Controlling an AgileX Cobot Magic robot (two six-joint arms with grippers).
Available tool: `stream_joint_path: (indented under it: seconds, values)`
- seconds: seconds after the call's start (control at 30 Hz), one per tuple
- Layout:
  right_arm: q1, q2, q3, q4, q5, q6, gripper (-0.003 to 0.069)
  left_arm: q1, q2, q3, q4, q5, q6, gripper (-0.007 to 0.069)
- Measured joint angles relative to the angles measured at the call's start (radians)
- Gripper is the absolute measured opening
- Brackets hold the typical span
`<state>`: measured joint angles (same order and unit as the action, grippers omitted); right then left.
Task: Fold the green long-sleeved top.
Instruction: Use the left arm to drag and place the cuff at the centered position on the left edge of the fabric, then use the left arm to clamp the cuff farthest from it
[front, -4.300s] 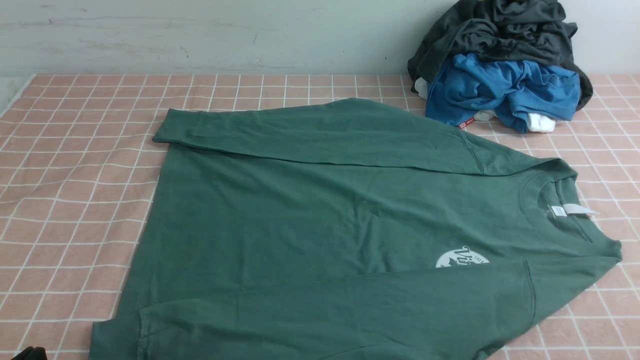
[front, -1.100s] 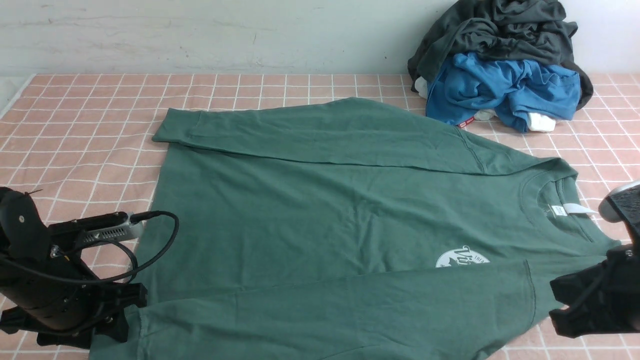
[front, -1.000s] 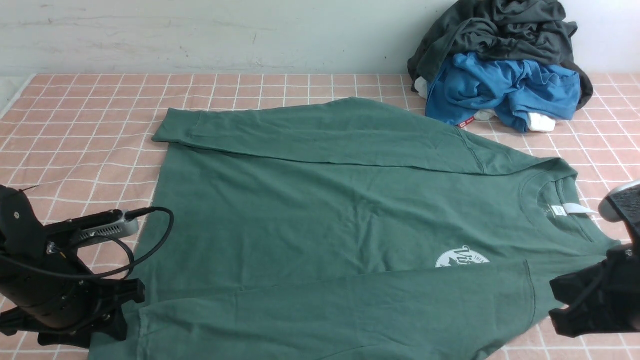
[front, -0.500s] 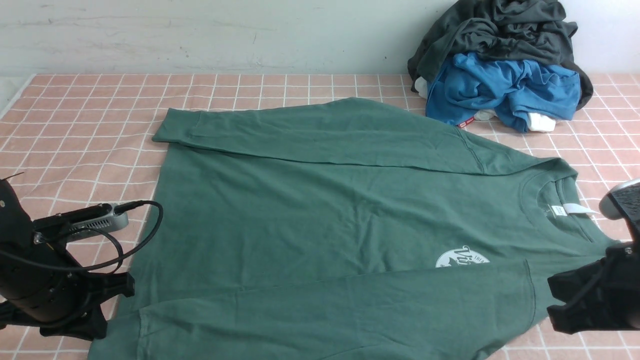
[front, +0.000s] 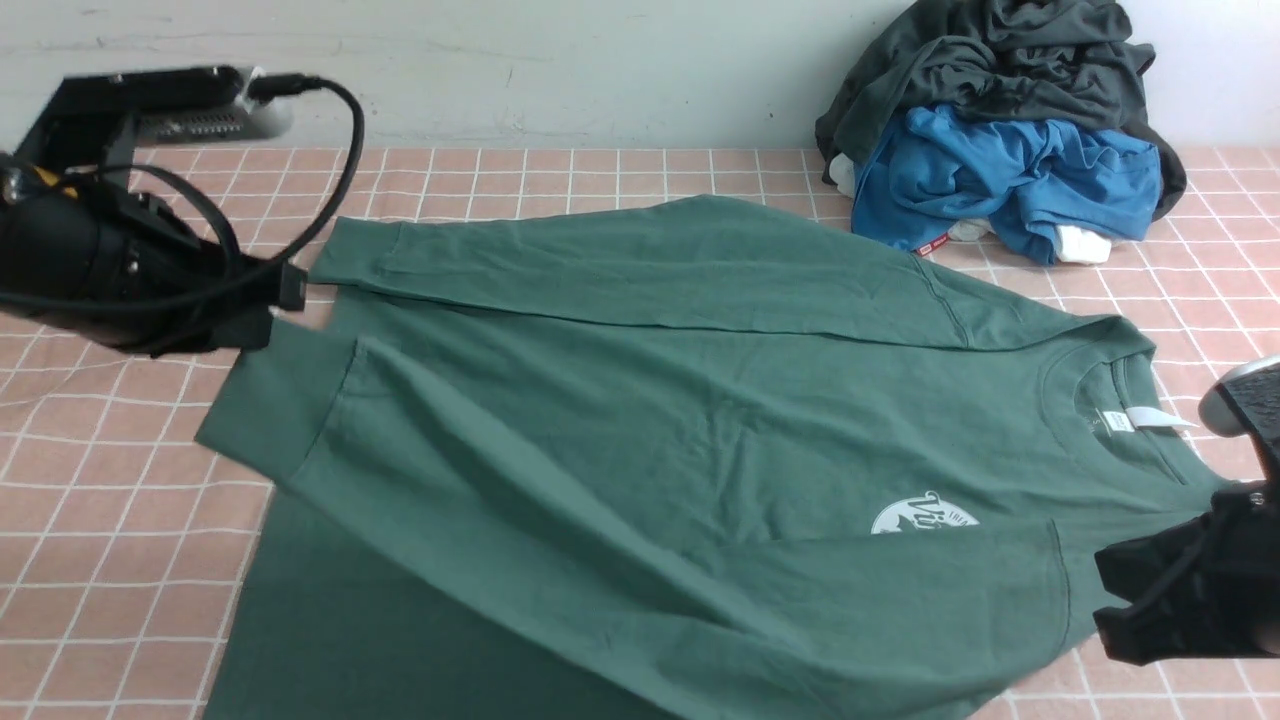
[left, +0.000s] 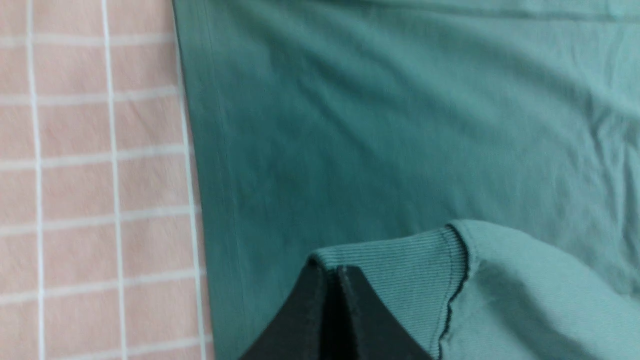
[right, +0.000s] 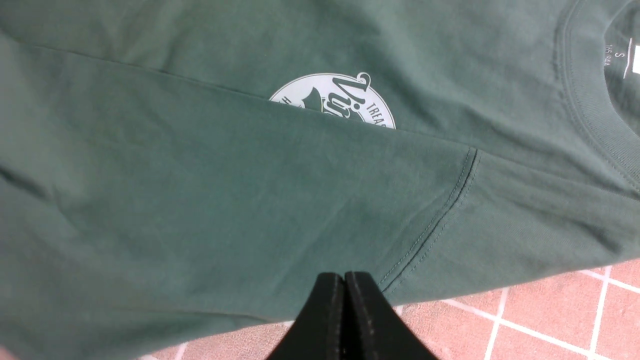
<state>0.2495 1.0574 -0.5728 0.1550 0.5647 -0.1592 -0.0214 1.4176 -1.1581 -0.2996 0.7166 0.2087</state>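
Note:
The green long-sleeved top (front: 700, 430) lies flat on the table, collar and white neck label (front: 1150, 418) to the right, white logo (front: 925, 515) near the front. My left gripper (front: 275, 305) is shut on the near sleeve's ribbed cuff (front: 265, 400) and holds it raised at the far left. The sleeve stretches diagonally over the body. The left wrist view shows the jaws (left: 332, 270) pinching the cuff (left: 400, 265). My right gripper (front: 1110, 610) is shut, its tips (right: 344, 276) at the top's near edge by the shoulder seam. No cloth shows between them.
A heap of clothes stands at the back right: a dark charcoal-grey garment (front: 1000, 60) on a bright blue one (front: 1010, 180). A pink checked cloth (front: 130, 480) covers the table. A pale wall runs along the far edge.
My left gripper closed on the near sleeve's cuff at the front left, then lifted and carried it to the far left. The sleeve now crosses the body. The right gripper hardly moved.

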Motion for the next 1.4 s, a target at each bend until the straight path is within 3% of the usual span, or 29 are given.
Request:
stream_joint_path:
  seconds: [0.3, 0.5, 0.6, 0.67, 0.8, 0.97, 1.2, 1.3, 1.4]
  values:
    - [0.000, 0.000, 0.000, 0.000, 0.000, 0.000, -0.0010, 0.003, 0.322, -0.153, 0.001, -0.058, 0.004, 0.0001]
    - [0.000, 0.000, 0.000, -0.001, 0.000, -0.007, -0.0010, 0.053, 0.573, -0.404, 0.005, 0.045, -0.028, 0.0134]
    - [0.000, 0.000, 0.000, -0.004, -0.004, -0.020, -0.0010, 0.079, 0.694, -0.611, 0.006, 0.058, -0.061, 0.0267]
    - [0.000, 0.000, 0.000, -0.017, -0.020, -0.024, -0.0010, 0.083, 0.769, -0.735, 0.006, 0.057, -0.070, 0.0314]
    - [0.000, 0.000, 0.013, -0.039, -0.088, -0.025, -0.0010, 0.083, 0.942, -0.964, 0.011, 0.059, -0.088, 0.0346]
    - [0.000, 0.000, 0.028, -0.048, -0.134, -0.024, -0.0010, 0.083, 1.136, -1.181, 0.111, 0.063, -0.201, 0.0347]
    - [0.000, 0.000, 0.028, -0.049, -0.137, -0.024, -0.0010, 0.083, 1.205, -1.266, 0.188, 0.102, -0.349, 0.0335]
    - [0.000, 0.000, 0.028, -0.049, -0.153, -0.024, -0.0010, 0.083, 1.206, -1.269, 0.203, 0.134, -0.372, 0.0271]
    - [0.000, 0.000, 0.028, -0.049, -0.173, -0.026, -0.0010, 0.083, 1.206, -1.278, 0.217, 0.168, -0.377, 0.0150]
